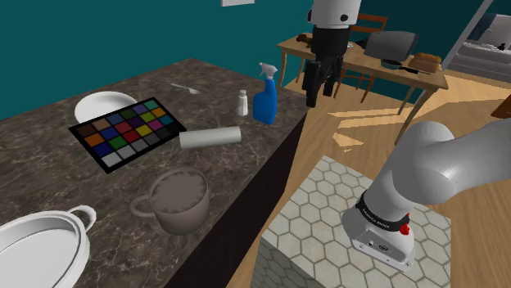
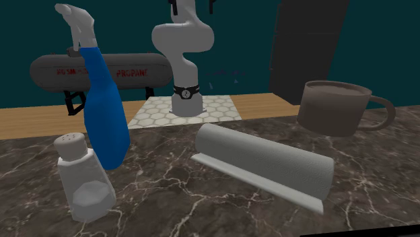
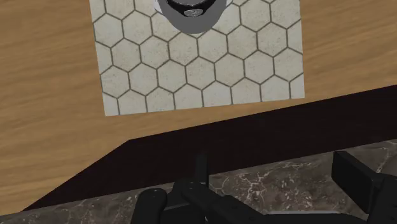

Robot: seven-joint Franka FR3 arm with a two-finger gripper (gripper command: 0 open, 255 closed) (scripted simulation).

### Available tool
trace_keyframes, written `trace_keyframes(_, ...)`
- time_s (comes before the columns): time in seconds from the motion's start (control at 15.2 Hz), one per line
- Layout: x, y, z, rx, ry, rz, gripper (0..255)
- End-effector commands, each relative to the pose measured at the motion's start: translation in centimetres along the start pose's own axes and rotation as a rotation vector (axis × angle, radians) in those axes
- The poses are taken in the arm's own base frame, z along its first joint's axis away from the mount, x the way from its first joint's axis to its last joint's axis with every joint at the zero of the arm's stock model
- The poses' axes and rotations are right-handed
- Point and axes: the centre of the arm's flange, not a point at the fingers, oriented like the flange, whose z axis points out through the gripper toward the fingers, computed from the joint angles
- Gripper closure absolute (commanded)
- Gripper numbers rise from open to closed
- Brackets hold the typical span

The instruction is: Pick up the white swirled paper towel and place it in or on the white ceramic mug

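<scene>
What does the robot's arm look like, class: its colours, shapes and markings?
The arm has smooth, rounded white links with dark joints. A black band with white lettering and a red spot rings its base. The gripper is all black, with two jaws.

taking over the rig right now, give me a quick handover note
Gripper: open, holding nothing, hanging high over the counter's edge.
Paper towel roll: pale grey, lying on its side on the dark marbled counter, beside the colour chart, not gripped.
Mug: grey, upright, apart from the roll, nearer the shoulder camera.
Done: nothing yet.
Left: descend to the roll, grasp it, lift it, and set it in or on the mug.
</scene>
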Motion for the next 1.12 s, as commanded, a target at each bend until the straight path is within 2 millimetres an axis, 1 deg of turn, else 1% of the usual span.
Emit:
trace_keyframes(0.0,0.0,0.0,0.0,0.000,0.000,0.000,0)
trace_keyframes(0.26,4.6,0.1,2.1,-0.004,0.014,-0.113,0)
trace_keyframes(0.53,9.2,-0.3,4.2,-0.008,0.029,-0.227,0)
trace_keyframes(0.79,13.8,-1.2,6.2,-0.012,0.043,-0.340,0)
trace_keyframes(1.06,18.2,-2.6,8.2,-0.016,0.058,-0.454,0)
